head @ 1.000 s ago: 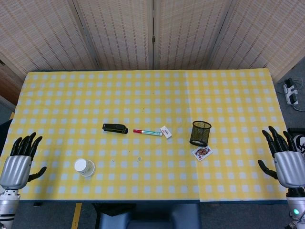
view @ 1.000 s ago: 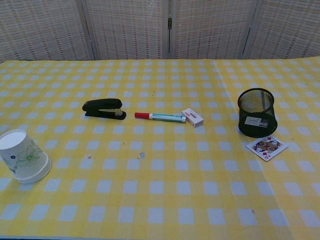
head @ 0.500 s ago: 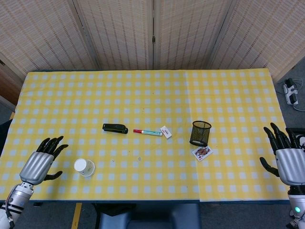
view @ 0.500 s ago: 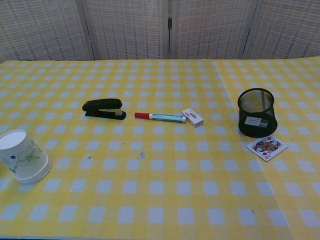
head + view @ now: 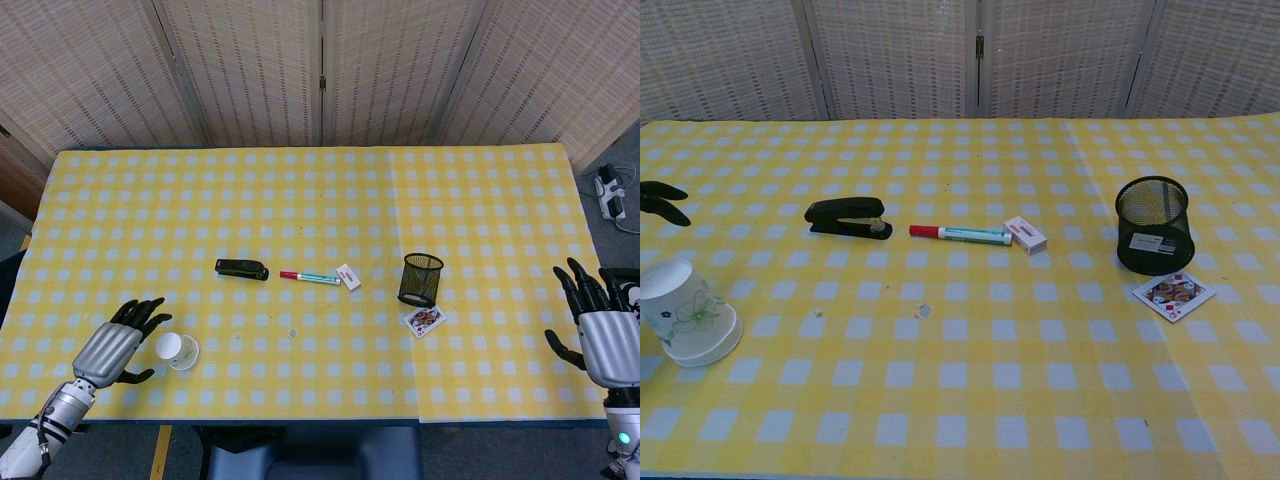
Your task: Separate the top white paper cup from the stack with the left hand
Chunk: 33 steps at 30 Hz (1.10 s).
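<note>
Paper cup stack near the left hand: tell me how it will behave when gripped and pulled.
The paper cup stack looks thin-walled, so the fingers could probably dent it. It is likely very light: both cups may lift together rather than separate. Standing upside down on its wide rim, it seems likelier to slide than to tip.

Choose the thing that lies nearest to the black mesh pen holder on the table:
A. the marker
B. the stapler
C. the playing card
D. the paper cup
C: the playing card lies just in front of the mesh pen holder, while the other three things lie farther to the left.
</note>
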{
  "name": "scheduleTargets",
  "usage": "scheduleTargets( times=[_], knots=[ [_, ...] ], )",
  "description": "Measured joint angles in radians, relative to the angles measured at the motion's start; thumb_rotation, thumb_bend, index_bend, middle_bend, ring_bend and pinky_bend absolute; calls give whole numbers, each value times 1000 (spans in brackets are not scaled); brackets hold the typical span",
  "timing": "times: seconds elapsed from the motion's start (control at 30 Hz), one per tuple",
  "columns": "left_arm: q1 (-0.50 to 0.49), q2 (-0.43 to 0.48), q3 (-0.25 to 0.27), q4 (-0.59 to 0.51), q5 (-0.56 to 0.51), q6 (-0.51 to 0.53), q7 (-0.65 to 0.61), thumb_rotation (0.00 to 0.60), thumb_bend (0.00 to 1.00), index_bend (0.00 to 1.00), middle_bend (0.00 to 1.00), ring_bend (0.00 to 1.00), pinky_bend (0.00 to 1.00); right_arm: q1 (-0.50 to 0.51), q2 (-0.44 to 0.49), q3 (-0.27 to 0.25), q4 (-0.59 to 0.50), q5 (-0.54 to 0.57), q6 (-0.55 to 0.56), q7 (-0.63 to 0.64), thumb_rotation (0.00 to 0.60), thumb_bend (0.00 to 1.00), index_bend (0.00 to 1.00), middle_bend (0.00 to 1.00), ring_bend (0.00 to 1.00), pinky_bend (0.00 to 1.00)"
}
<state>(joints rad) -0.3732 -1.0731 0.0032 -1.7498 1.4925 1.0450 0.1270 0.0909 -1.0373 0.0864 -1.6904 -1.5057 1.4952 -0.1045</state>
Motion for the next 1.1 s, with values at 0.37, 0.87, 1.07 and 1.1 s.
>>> scheduleTargets(
  times=[0.37, 0.87, 1.07, 1.1],
  knots=[
    [-30, -33, 4, 19, -33, -37, 11, 600, 354, 254, 66, 76, 0, 2, -6, 0, 12, 7, -7, 11, 600, 308, 0, 46, 144, 45],
    [-43, -43, 15, 28, -50, -43, 8, 600, 398, 304, 94, 97, 0, 5, -9, 2, 15, 14, -13, 12, 600, 308, 0, 46, 144, 45],
    [-44, -48, 17, 33, -47, -32, 4, 600, 432, 330, 113, 116, 0, 6, -9, 2, 14, 17, -16, 10, 600, 307, 0, 46, 144, 45],
    [-44, -49, 17, 34, -46, -31, 3, 600, 445, 338, 119, 119, 0, 6, -9, 2, 13, 17, -16, 10, 600, 307, 0, 46, 144, 45]
  ],
)
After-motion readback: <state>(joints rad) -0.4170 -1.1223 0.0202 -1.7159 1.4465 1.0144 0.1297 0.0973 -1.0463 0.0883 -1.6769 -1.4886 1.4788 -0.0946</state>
